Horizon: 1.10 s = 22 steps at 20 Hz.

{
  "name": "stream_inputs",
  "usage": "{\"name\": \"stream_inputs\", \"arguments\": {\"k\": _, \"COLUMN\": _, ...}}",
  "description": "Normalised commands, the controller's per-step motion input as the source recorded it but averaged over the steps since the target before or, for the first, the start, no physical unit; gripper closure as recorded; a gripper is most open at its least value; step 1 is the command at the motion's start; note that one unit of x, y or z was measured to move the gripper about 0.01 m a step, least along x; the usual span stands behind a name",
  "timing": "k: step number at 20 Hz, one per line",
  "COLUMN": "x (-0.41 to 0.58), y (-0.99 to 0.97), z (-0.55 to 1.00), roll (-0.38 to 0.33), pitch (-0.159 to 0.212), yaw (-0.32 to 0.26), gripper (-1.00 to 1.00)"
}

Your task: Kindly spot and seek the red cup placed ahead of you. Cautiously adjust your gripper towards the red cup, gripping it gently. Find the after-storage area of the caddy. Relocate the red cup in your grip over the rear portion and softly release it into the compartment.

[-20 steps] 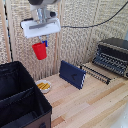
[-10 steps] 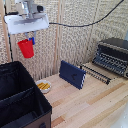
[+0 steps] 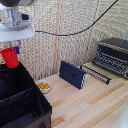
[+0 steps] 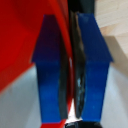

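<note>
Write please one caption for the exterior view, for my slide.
Claw holds the red cup above the black caddy.

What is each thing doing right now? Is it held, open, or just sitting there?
red cup: held up in the air, upright, above the caddy.
gripper: shut on the cup's rim.
caddy: open on top, cup not inside.
small dish: sitting on the table.
blue case: propped up, tilted.

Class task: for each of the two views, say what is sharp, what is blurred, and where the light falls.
Exterior view: soft throughout, evenly lit; the red cup under the pincer reads clearly, the black caddy shows little detail. Wrist view: extreme close-up, blurred; the blue fingers pinch the cup's red wall, and pale wood is bright in one corner.
</note>
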Motion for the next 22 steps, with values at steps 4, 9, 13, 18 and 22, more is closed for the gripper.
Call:
{"name": "stream_inputs", "arguments": {"k": 4, "x": 0.0, "y": 0.41, "z": -0.26, "roll": -0.014, "pitch": -0.059, "yaw": 0.017, "gripper": 1.0}}
{"name": "stream_inputs", "arguments": {"k": 9, "x": 0.05, "y": 0.15, "z": -0.36, "roll": -0.009, "pitch": -0.102, "yaw": 0.082, "gripper": 1.0}}
{"name": "stream_inputs", "arguments": {"k": 13, "x": 0.044, "y": 0.11, "z": -0.36, "roll": -0.051, "pitch": -0.109, "yaw": 0.127, "gripper": 1.0}}
{"name": "stream_inputs", "arguments": {"k": 18, "x": 0.004, "y": 0.12, "z": -0.27, "roll": -0.195, "pitch": -0.079, "yaw": 0.152, "gripper": 1.0}}
{"name": "stream_inputs", "arguments": {"k": 22, "x": 0.039, "y": 0.1, "z": -0.12, "roll": -0.219, "pitch": -0.036, "yaw": 0.144, "gripper": -1.0}}
